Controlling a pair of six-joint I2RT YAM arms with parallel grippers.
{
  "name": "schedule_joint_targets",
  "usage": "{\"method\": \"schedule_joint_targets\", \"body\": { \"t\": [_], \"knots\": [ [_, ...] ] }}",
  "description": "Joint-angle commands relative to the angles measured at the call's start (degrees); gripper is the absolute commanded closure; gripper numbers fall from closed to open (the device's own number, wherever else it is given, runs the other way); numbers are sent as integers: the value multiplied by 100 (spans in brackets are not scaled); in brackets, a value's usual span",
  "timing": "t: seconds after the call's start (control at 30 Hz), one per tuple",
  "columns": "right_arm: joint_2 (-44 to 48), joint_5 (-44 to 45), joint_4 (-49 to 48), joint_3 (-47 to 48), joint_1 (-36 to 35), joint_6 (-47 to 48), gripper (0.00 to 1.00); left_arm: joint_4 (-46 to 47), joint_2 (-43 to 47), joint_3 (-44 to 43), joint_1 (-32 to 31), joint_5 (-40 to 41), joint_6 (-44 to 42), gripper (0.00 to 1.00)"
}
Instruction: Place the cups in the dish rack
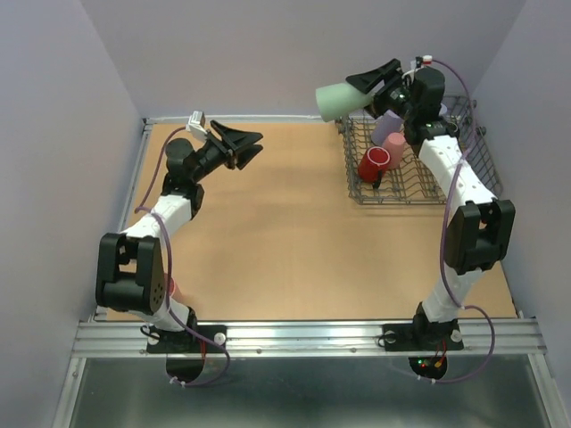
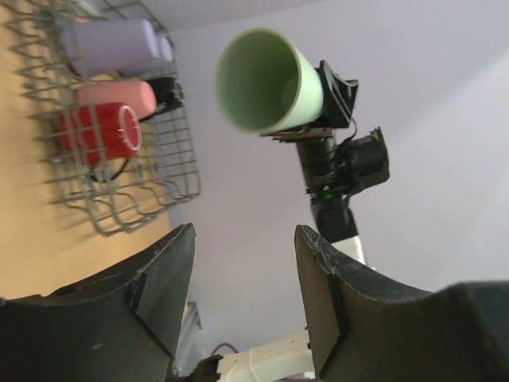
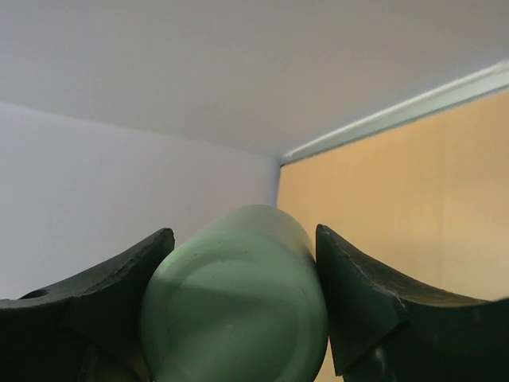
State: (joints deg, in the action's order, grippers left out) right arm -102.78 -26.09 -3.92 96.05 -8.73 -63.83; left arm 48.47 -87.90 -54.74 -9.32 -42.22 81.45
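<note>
My right gripper (image 1: 359, 92) is shut on the pale green cup (image 1: 335, 101) and holds it on its side in the air, by the far left corner of the dish rack (image 1: 428, 197). The cup fills the right wrist view (image 3: 238, 302) between my fingers. In the rack lie a red cup (image 1: 375, 164), a pink cup (image 1: 398, 149) and a lavender cup (image 1: 389, 130). My left gripper (image 1: 252, 145) is open and empty above the far left of the table. Its wrist view shows the green cup's open mouth (image 2: 266, 79) and the rack (image 2: 163, 193).
Purple walls close in the table at the back and on both sides. The rack stands in the far right corner against the wall. A small pink patch (image 1: 174, 288) shows behind the left arm's base; I cannot tell what it is.
</note>
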Motion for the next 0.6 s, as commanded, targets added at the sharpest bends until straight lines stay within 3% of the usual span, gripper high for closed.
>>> {"method": "schedule_joint_targets", "body": {
  "t": [0.0,0.23,0.43,0.57],
  "knots": [
    [-224,374,575,1072,310,932,100,-687,808,455,333,-234,-997,36],
    [-1094,1630,2245,2662,363,2489,99,-2259,1652,693,624,-147,-1974,39],
    [-1551,2799,2686,3016,346,3297,100,-3386,2065,666,625,64,-2766,40],
    [-1832,3100,2756,3173,302,3640,100,-3607,2189,763,625,143,-2977,40]
  ]
}}
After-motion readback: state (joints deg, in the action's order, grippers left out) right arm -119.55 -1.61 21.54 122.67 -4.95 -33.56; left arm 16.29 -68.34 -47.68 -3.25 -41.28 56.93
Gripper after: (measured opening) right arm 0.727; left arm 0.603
